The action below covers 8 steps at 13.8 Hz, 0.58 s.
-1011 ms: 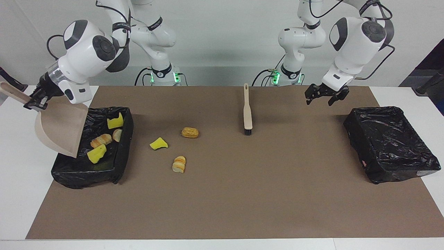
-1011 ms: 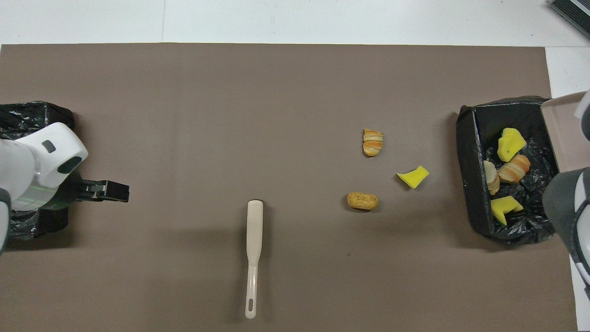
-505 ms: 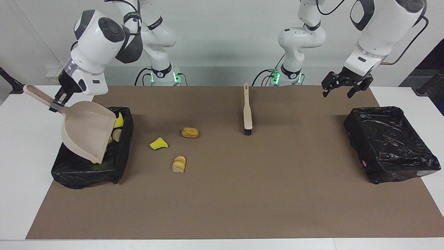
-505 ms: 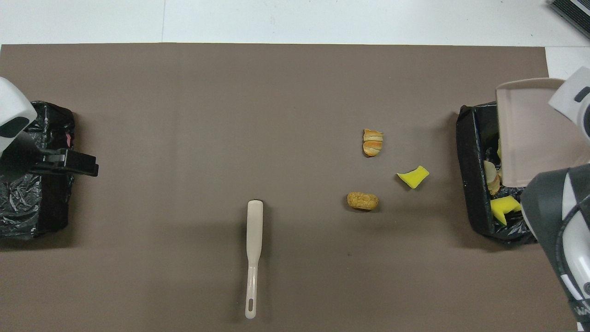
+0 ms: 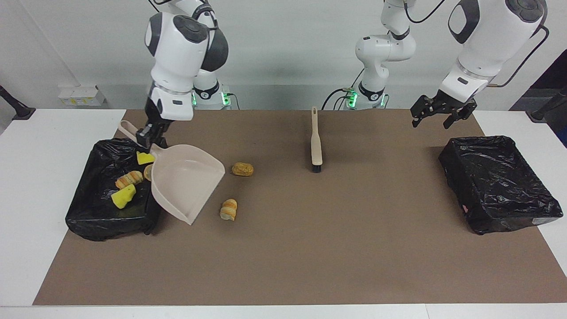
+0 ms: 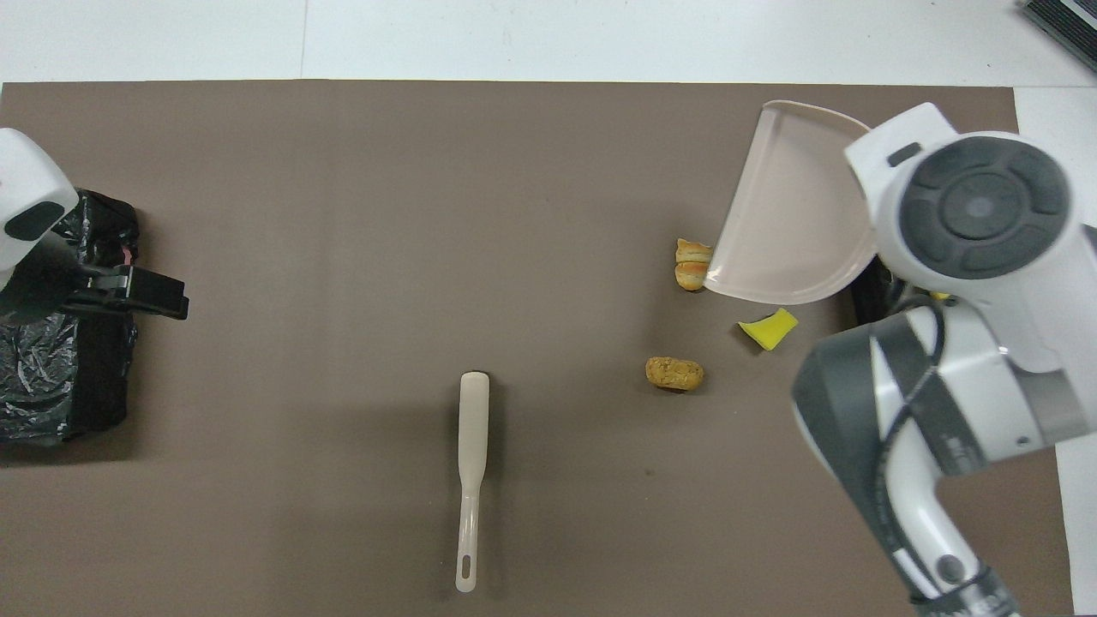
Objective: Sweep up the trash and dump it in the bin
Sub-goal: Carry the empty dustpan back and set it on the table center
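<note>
My right gripper (image 5: 149, 135) is shut on the handle of the beige dustpan (image 5: 186, 181), which hangs tilted over the mat beside the black bin (image 5: 88, 217) at the right arm's end. The pan also shows in the overhead view (image 6: 793, 214). In that bin lie two yellow sponge chunks (image 5: 123, 196) and striped bread pieces (image 5: 129, 178). On the mat lie a round bread piece (image 5: 242, 169), a striped bread piece (image 5: 229, 209) by the pan's lip, and a yellow sponge chunk (image 6: 769, 328), which the pan hides in the facing view. My left gripper (image 5: 436, 116) is open and empty.
A beige brush (image 5: 316, 141) with black bristles lies on the brown mat, nearer to the robots than the scraps. A second black-lined bin (image 5: 500, 184) stands at the left arm's end, under and beside the waiting left gripper. White table borders the mat.
My right arm has swung the dustpan out of its bin and over the mat toward the scraps. My left gripper rose and drew back toward its bin, then held still.
</note>
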Each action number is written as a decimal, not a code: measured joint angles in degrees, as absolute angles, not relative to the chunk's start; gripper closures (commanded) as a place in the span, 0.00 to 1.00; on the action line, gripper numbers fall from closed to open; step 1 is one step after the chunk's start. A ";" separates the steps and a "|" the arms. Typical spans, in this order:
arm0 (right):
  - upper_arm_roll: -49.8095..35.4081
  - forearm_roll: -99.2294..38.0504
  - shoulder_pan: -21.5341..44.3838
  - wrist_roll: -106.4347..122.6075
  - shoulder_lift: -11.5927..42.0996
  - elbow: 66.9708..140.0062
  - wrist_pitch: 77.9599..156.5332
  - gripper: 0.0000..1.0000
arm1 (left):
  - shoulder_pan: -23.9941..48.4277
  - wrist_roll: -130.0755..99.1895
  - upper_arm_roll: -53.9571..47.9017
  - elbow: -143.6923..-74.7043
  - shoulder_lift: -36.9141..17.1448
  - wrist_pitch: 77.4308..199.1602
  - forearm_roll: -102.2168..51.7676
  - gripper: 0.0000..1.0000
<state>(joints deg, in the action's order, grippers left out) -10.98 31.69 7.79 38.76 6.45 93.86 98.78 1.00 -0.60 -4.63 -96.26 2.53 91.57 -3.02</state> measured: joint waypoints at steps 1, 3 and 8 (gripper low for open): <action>-10.99 29.99 10.34 31.77 9.39 90.70 97.38 1.00 | 1.00 -0.60 -4.63 -96.26 2.53 91.51 -3.02 0.00; -10.99 27.20 14.33 19.02 15.22 84.61 96.76 1.00 | 1.00 -0.60 -4.63 -96.26 2.53 91.47 -3.02 0.00; -10.96 19.28 21.87 -9.44 27.66 71.55 96.72 1.00 | 1.00 -0.59 -4.63 -96.26 2.53 91.45 -3.02 0.00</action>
